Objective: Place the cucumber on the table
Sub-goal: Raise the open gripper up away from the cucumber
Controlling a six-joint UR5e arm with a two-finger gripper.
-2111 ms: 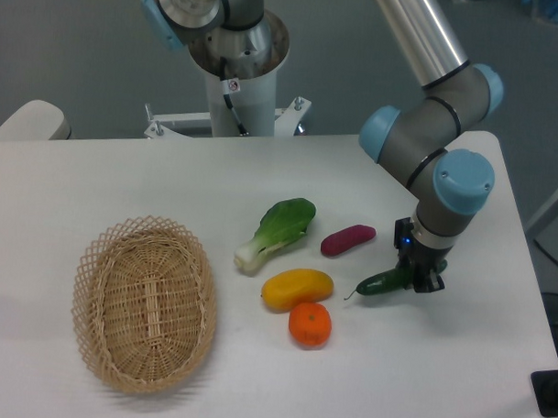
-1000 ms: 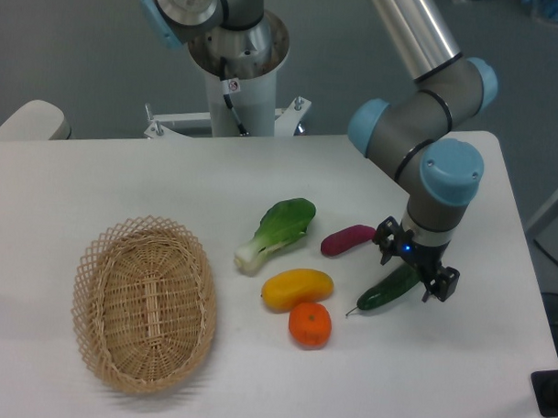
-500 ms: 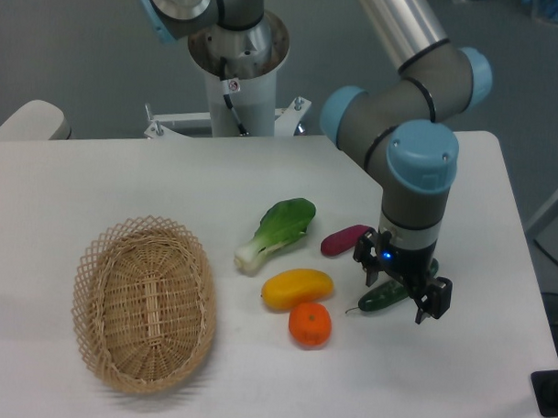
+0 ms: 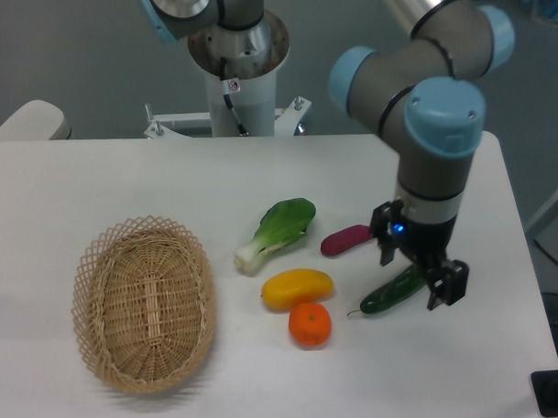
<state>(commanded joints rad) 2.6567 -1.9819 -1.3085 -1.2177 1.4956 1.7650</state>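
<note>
The dark green cucumber (image 4: 392, 293) lies on the white table (image 4: 255, 373), its thin stem tip pointing left towards the orange. My gripper (image 4: 417, 276) hangs well above its right end, open, one finger on each side and nothing held between them. The arm's wrist rises straight up from it.
A woven wicker basket (image 4: 146, 301) sits at the left. A bok choy (image 4: 276, 231), a purple-red vegetable (image 4: 347, 240), a yellow fruit (image 4: 297, 288) and an orange (image 4: 310, 324) lie in a cluster just left of the cucumber. The table's right edge is near.
The gripper set the cucumber down, opened and let go of it, then rose well above it. The cucumber now rests still on the table.
</note>
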